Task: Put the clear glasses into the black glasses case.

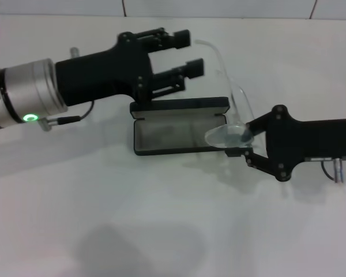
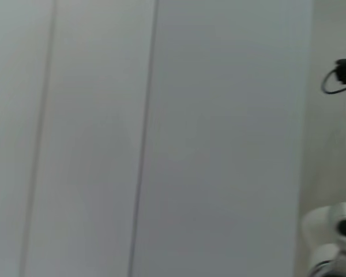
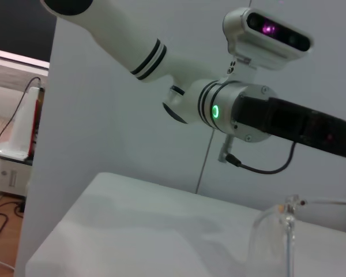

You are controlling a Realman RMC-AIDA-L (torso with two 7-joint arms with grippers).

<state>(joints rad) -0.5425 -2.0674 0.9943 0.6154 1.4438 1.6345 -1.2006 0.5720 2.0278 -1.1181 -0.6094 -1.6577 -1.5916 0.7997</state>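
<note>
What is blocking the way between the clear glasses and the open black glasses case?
Nothing visible. The right claw holds the clear glasses at the open black glasses case. The left claw hovers open behind the lid, not over the tray.

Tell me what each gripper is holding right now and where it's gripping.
The right gripper pinches the transparent plastic wraparound glasses by one lens end, over the open black hinged case. The left gripper is open, holding nothing.

Head view down on table [image 1: 161,219], left wrist facing wall, right wrist low across table

white table [image 1: 161,231] | grey panelled wall [image 2: 161,138] | wooden floor [image 3: 3,231]
</note>
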